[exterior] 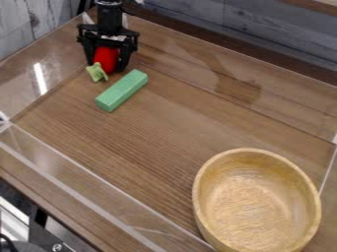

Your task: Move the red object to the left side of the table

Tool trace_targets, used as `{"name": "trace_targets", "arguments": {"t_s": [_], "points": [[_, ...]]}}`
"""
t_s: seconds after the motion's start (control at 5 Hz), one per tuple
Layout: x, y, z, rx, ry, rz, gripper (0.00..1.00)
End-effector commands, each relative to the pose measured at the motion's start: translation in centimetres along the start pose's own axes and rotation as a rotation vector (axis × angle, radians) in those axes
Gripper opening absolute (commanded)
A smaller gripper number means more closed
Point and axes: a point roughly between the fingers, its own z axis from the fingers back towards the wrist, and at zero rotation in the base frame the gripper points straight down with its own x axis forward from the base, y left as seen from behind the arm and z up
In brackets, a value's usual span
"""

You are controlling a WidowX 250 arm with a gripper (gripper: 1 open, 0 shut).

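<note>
the red toy (pixel 105 59) sits on the counter (pixel 198 108) at about eleven o'clock, near the acrylic wall, with its leafy piece (pixel 97 73) pointing to seven o'clock. the claw (pixel 108 41) is directly over it, fingers apart and straddling it; no clamping is seen. the green block (pixel 121 90) lies just beside it at five o'clock, the bowl (pixel 257 202) well apart at about the same bearing. handling assessment: likely light, hollow and soft, with a smooth round skin liable to roll or slip from an off-centre pinch. any grip should be taken across the widest part of the red body, with modest force. the leafy piece is judged the weak point and unfit for lifting.
</note>
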Motion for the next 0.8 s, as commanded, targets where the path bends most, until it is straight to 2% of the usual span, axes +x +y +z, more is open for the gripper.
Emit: {"name": "trace_targets", "arguments": {"t_s": [0.0,0.2,0.4,0.6], "points": [[0.0,0.5,4.3,-0.027,-0.076,0.008,1.0],[-0.5,0.7,6.7,-0.059,-0.103,0.01,1.0],[-1.1,1.1,9.9,-0.101,-0.15,0.014,1.0],[-1.6,1.5,12.2,-0.129,-0.173,0.014,1.0]]}}
